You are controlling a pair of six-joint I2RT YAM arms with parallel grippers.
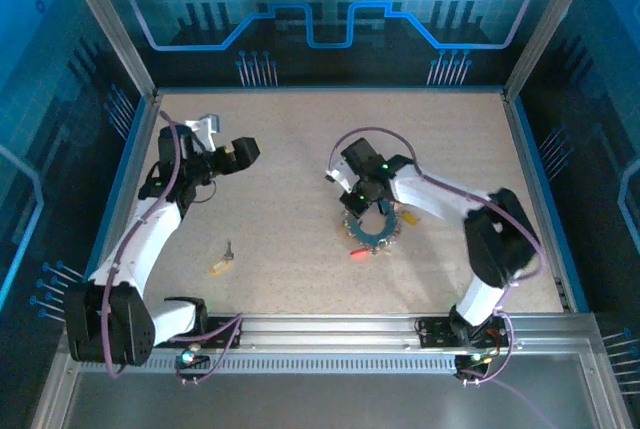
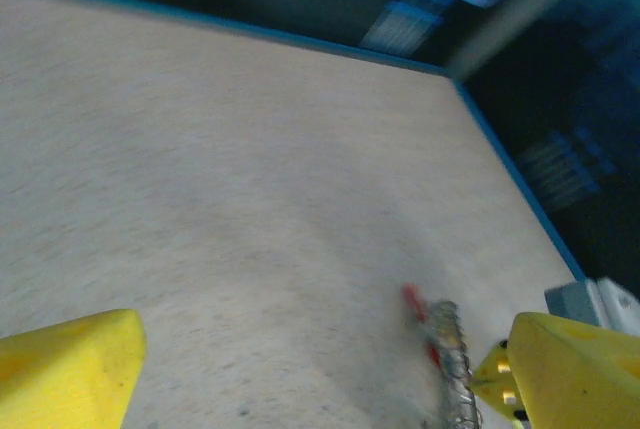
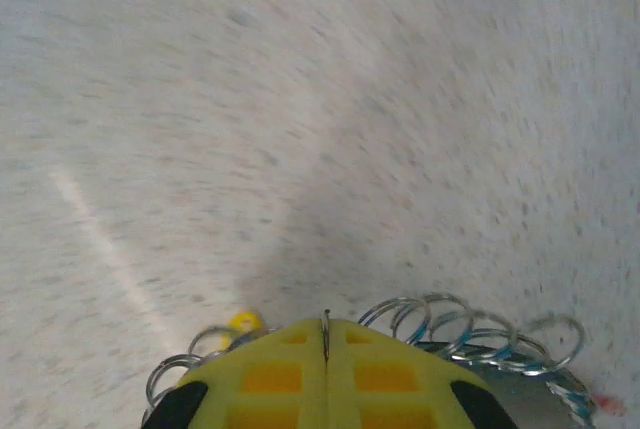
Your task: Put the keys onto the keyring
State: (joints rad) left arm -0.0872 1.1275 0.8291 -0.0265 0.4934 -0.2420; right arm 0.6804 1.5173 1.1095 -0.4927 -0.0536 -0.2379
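**Asker:** Where is the keyring?

**Operator:** I see the keyring held up above the table, right of centre. From above it looks round. Wire loops fringe its rim. A red tag sticks out on its near-left side, and a yellow tag lies just beside it on the right.

**Asker:** What has hold of it?

**Operator:** My right gripper sits over the keyring's far edge. On its wrist camera the yellow pads are pressed together. A thin sliver of metal is pinched in the seam between them, and small wire loops fan out on both sides.

**Asker:** And the other one?

**Operator:** The left gripper is well apart from the keyring, over the far-left part of the table. Its fingers are spread wide and it holds nothing. Its camera is blurred, but I can make out the keyring near the right finger.

**Asker:** Anything else lying about?

**Operator:** One loose key, yellow-tagged, lies on the table near the left arm, well apart from the keyring.
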